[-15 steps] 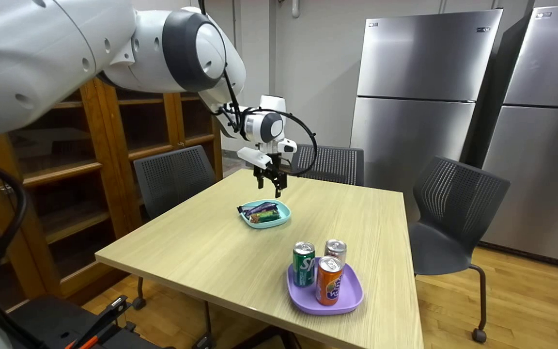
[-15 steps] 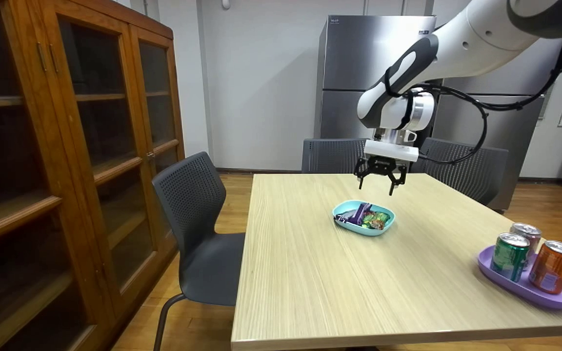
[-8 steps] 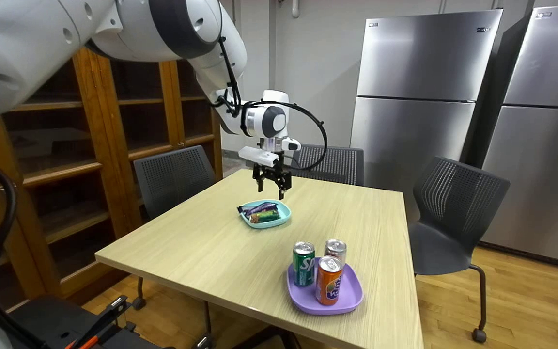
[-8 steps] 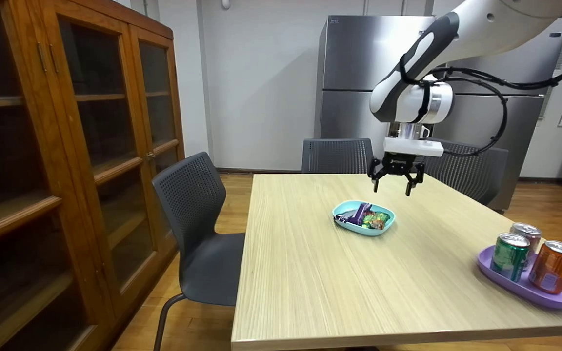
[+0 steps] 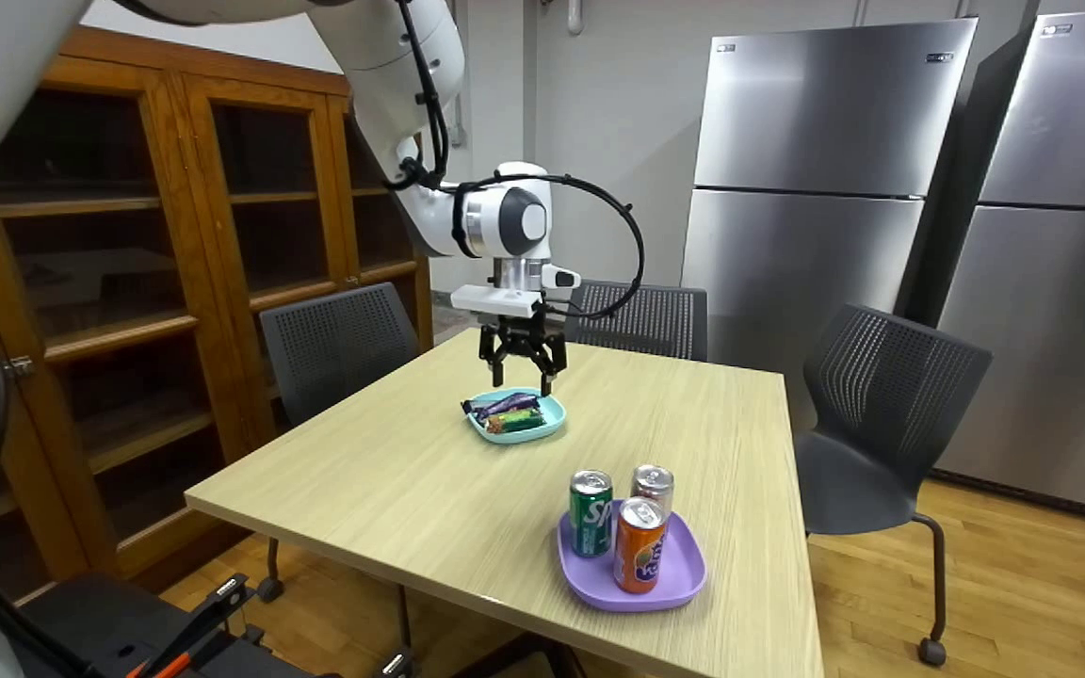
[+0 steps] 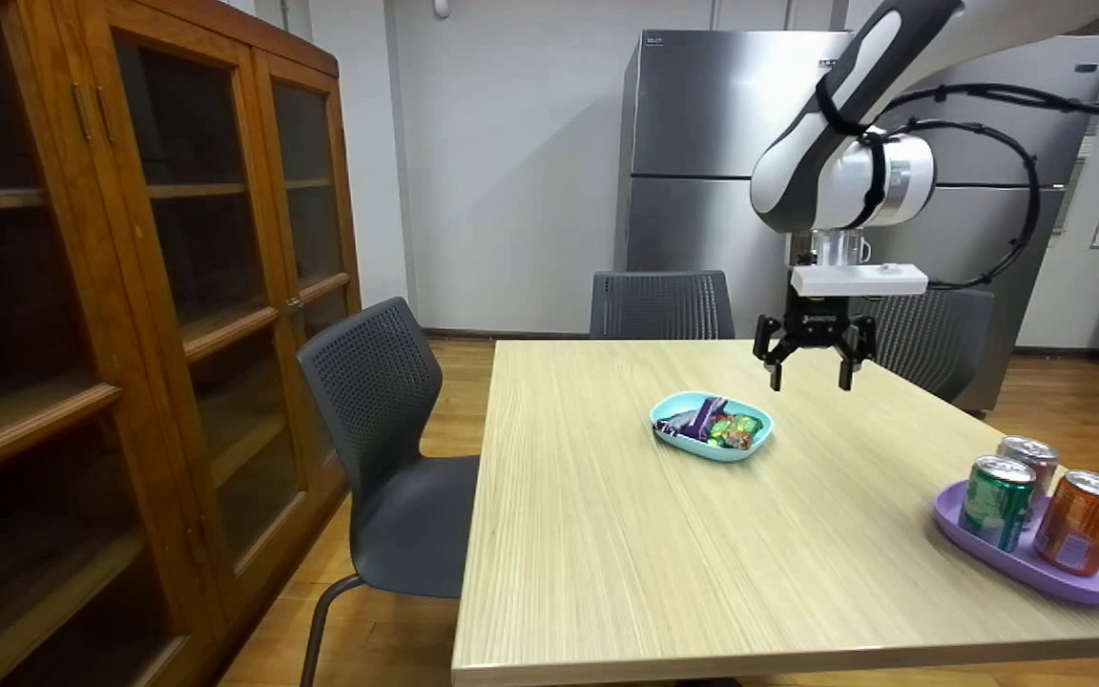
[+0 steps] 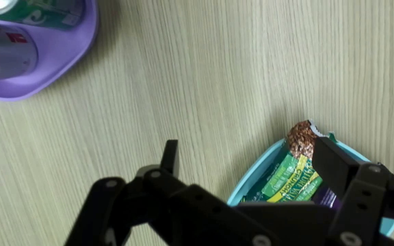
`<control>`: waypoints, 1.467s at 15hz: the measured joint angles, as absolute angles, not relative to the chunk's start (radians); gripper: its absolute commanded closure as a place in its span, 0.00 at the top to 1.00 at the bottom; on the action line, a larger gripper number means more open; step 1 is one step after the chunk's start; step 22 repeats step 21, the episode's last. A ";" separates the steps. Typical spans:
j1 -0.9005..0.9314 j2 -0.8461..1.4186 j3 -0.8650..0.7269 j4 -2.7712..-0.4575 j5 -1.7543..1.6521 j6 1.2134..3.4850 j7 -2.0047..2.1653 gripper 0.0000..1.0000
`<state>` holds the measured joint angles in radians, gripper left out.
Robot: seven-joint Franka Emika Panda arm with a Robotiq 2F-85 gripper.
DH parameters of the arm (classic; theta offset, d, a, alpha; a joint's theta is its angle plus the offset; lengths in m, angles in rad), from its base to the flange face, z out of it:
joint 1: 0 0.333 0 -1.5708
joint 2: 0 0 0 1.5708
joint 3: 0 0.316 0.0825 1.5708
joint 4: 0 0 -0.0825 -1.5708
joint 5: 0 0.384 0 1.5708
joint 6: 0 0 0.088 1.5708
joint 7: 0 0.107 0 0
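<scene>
Gripper [image 6: 811,384] hangs above and off to one side of the turquoise tray [image 5: 552,418], jaws spread wide, nothing between them, nothing touched. Wrist view: one finger [image 7: 332,160] overlaps the tray, its partner falls over the table [image 7: 200,78]. In the turquoise tray: green Nature Valley Crunchy bar [image 7: 292,181] beside a purple-wrapped snack [image 6: 705,418]. Tray probably serves to keep wrappers together; bar looks long for it, likely why its brown end rides over the rim. Well apart from the turquoise tray: purple tray [image 5: 688,565] with Sprite can [image 5: 591,516], Fanta can [image 5: 639,551] and silvery can [image 6: 1043,466], all upright and clustered, presumably to group the drinks.

Hard to make out: purple-wrapped snack mostly behind the gripper in wrist view; wrapper count in the turquoise tray unclear. Silvery can's brand not readable: partly blocked in both exterior views, cut off in wrist view with only a bit of red-orange logo. Fanta can outside wrist view. Arm [image 5: 392,85] runs out of frame in both exterior views.
</scene>
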<state>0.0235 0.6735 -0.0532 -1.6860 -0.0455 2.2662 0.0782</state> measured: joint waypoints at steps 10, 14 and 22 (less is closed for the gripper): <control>0.026 0.477 -0.053 -1.986 -0.120 2.300 0.067 1.00; 0.026 0.470 -0.053 -1.998 -0.121 2.304 0.067 1.00; 0.026 0.470 -0.053 -2.000 -0.121 2.306 0.067 1.00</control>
